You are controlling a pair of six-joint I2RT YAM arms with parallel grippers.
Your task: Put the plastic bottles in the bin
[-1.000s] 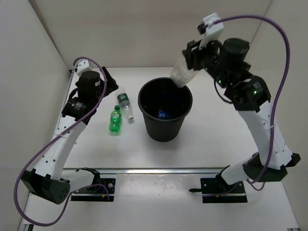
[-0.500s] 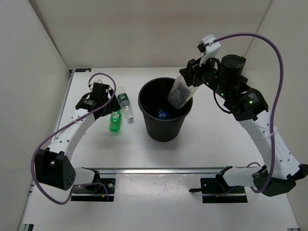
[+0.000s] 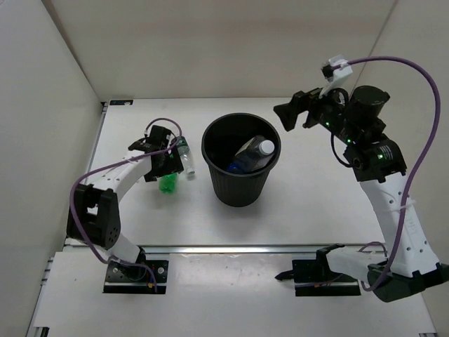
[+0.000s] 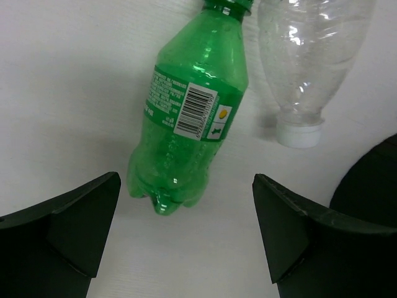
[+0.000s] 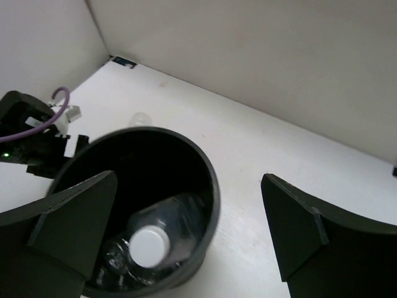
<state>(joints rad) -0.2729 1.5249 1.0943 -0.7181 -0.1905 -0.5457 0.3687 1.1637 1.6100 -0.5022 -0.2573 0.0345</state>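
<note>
glossy green plastic bottle [image 4: 189, 112], crinkled clear plastic bottle [image 4: 308, 53], matt white table [image 4: 68, 87]

White bench [image 3: 316, 210] fills the view, matte and evenly lit, soft shadows only. Plain white back wall [image 3: 210, 42] behind, left panel [image 3: 35, 140] and right panel [image 3: 429, 28] closing the sides, aluminium rail [image 3: 231, 248] along the near edge.

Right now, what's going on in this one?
Two arms are clearing plastic bottles into the black bin. A white-capped bottle already lies inside it, and the right gripper hangs open and empty by the bin's far right rim. The left gripper is open, poised over the green soda bottle, which lies on the table beside a clear bottle. Neither is grasped yet.
</note>
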